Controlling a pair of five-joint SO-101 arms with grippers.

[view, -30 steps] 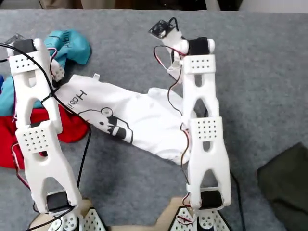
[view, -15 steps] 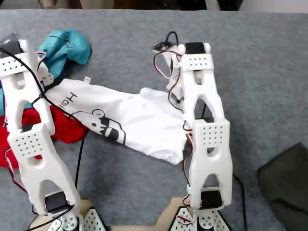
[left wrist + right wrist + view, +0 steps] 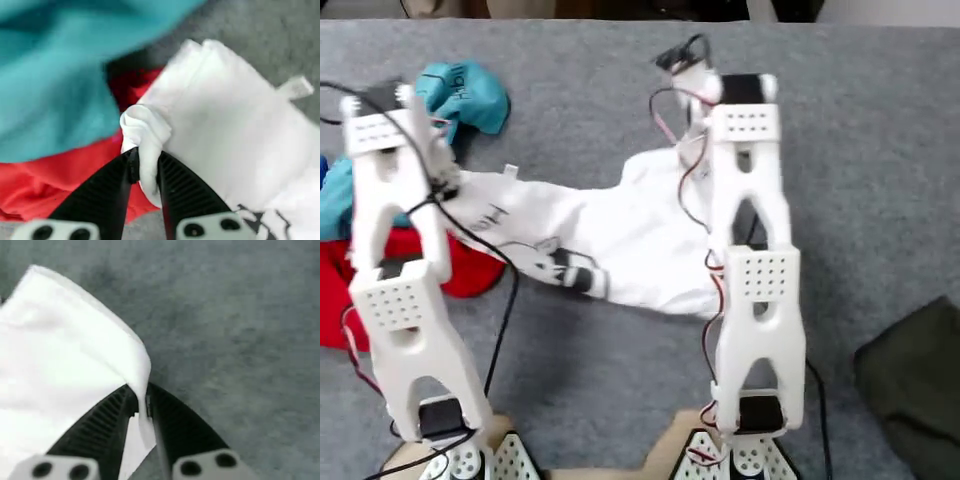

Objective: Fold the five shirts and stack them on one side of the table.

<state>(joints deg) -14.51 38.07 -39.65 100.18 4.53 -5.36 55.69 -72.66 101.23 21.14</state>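
Left fingers [image 3: 134, 165]: clamped on white shirt [image 3: 630, 225], at its bunched edge.
Right fingers [image 3: 134, 399]: pinching its other corner.
Risk: the thin right pinch could slip and drop that corner.

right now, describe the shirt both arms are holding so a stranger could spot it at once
On the grey table, look at the middle. The white shirt stretches there between the left fingers and the right fingers. Like the teal shirt beside it, it carries a black print.
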